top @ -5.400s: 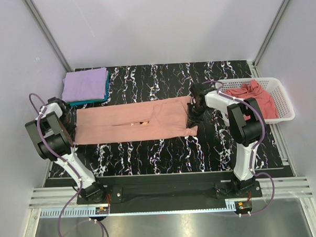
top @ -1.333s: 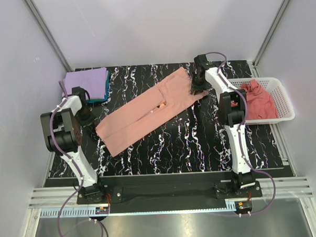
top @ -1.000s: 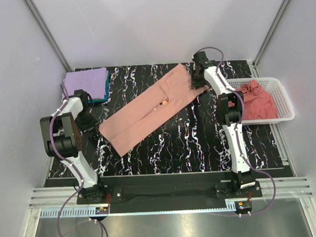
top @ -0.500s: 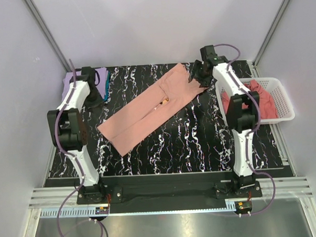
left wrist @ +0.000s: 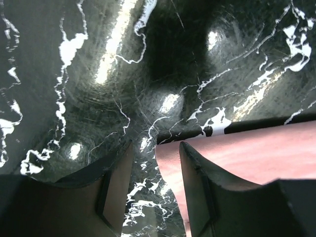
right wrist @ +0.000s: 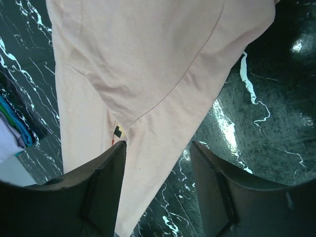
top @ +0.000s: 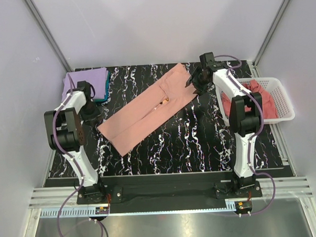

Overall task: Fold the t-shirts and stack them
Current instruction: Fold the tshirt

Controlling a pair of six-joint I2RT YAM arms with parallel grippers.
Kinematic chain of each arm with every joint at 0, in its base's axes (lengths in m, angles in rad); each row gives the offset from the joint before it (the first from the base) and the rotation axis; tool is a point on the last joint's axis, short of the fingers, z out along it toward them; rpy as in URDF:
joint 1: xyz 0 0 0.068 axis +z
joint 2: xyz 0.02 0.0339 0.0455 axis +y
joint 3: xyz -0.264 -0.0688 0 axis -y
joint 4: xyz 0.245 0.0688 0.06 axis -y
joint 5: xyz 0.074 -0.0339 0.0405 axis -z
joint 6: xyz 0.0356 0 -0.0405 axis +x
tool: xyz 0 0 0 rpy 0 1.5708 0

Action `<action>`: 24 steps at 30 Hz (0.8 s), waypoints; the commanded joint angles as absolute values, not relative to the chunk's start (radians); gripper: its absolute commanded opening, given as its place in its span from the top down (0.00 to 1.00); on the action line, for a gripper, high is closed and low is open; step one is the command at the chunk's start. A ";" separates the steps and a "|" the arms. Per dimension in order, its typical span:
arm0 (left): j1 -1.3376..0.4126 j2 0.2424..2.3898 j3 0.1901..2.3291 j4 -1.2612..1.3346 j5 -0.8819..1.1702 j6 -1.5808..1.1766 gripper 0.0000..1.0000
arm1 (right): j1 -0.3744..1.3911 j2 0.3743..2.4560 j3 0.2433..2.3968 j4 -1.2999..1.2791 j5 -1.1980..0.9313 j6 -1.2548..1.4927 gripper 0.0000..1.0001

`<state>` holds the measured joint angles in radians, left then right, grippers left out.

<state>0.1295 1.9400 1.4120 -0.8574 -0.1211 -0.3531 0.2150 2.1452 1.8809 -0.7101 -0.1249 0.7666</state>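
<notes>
Salmon-pink t-shirt (top: 147,111) lying folded lengthwise, diagonal on marbled table (top: 201,143), far end toward right arm. Left gripper (left wrist: 155,148) being held with fingers apart at shirt's near-left corner (corner edge seen between fingers, nothing clamped). Right gripper (right wrist: 158,148) being held spread above far end of shirt, cloth not pinched. Lavender t-shirt (top: 85,82) sitting folded at far-left corner of table, stacked on teal t-shirt (top: 106,86). Rose-pink t-shirt (top: 251,96) lying crumpled in white basket (top: 283,100) at right.
</notes>
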 commanded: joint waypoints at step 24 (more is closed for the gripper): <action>0.086 1.890 1.358 -0.899 -0.025 -0.233 0.60 | 0.189 2.367 2.025 -0.647 -0.143 0.723 0.40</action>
<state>0.0837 1.8862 1.3602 -0.8940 -0.0486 -0.2573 0.1993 2.3585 1.9591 -0.6872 -0.1410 0.8001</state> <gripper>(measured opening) 0.413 0.605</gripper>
